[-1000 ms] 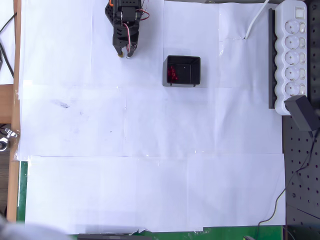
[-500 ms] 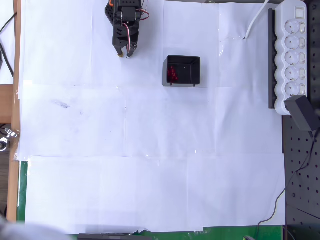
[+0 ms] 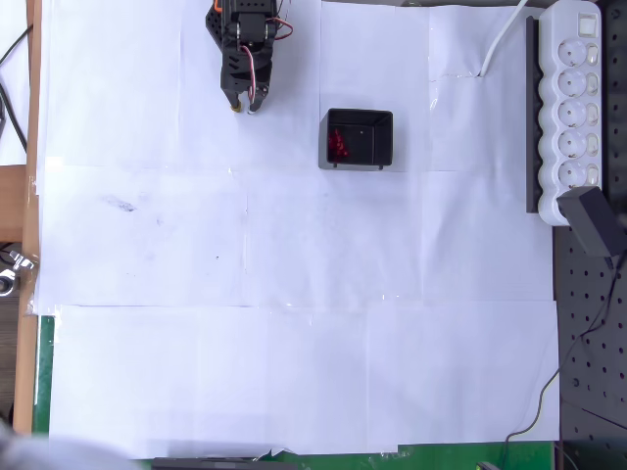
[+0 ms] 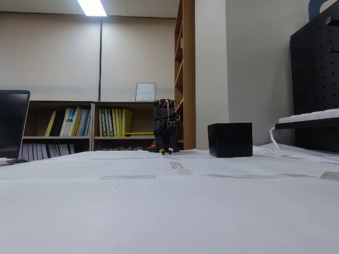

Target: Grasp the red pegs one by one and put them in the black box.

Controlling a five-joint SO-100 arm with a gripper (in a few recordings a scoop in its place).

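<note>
Table (image 3: 294,372): papered white, bare of loose pegs from where I stand.

Gripper (image 3: 244,105): parked at the far edge, well left of the box in the overhead view, fingers drawn near together, nothing between them.

Black box (image 3: 384,130): small, rigid, glossy walls; probably light enough to slide if nudged.

Red pegs (image 3: 338,145): clustered inside the box against its left wall. Tiny, hard, likely light and prone to roll; best pinched across the round knob.
</note>
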